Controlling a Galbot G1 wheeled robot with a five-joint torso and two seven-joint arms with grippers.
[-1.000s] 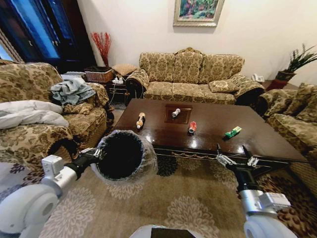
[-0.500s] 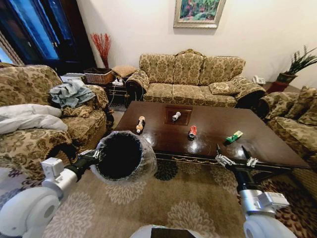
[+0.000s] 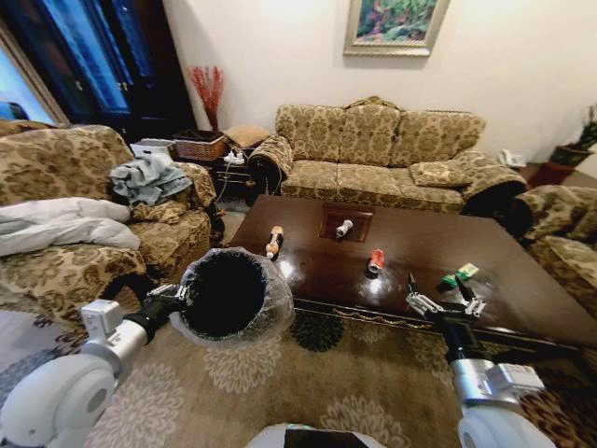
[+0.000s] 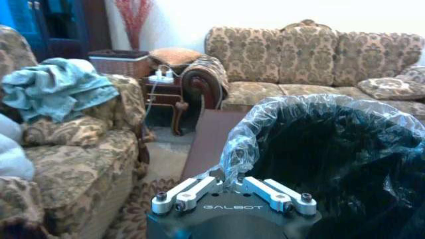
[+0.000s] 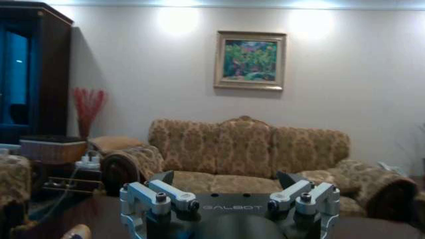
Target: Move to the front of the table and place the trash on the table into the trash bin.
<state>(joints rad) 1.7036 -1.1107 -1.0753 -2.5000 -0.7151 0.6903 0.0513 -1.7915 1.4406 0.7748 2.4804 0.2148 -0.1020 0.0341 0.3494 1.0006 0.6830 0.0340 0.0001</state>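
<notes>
Trash is spread on the table [image 3: 420, 252], beyond the right gripper [image 3: 446, 303], whose fingers are spread wide with nothing between them, held above the table's near edge. Just past that gripper lies the green wrapper [image 3: 461, 274]; the red can [image 3: 375, 261] is farther off toward the left gripper's side, then the silver can [image 3: 344, 228] on the centre inlay, and the tan bottle [image 3: 274, 241] nearest the left gripper [image 3: 175, 299]. The trash bin [image 3: 229, 294] is gripped at its bag-covered rim by the left gripper [image 4: 229, 191] and held above the carpet [image 3: 308, 392], short of the table.
</notes>
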